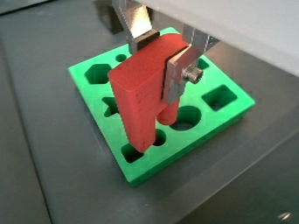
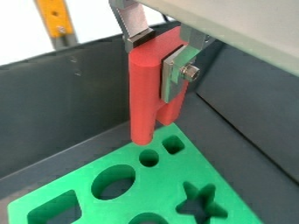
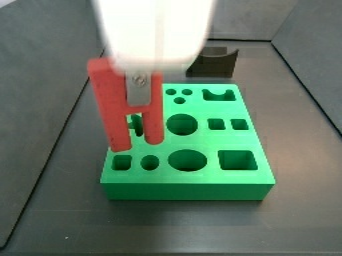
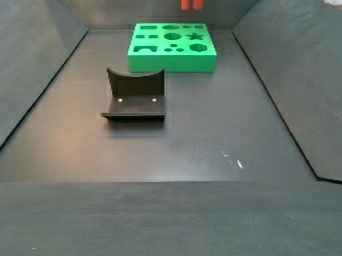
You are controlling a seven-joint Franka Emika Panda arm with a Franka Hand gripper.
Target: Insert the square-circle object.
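Observation:
My gripper is shut on a long red piece, the square-circle object, with one silver finger on each side of its upper end. It hangs upright, with a thick rounded bar and a thinner round leg. Its lower ends hover close over a small square hole and a small round hole at one edge of the green board. The gripper, piece and board also show in a wrist view, and the gripper and piece in a side view. The piece does not touch the board yet.
The green board has several shaped holes: round, square, star and hexagon. It lies on the dark floor at the far end of the bin. The dark fixture stands apart from it, also seen behind the board. Dark walls ring the floor.

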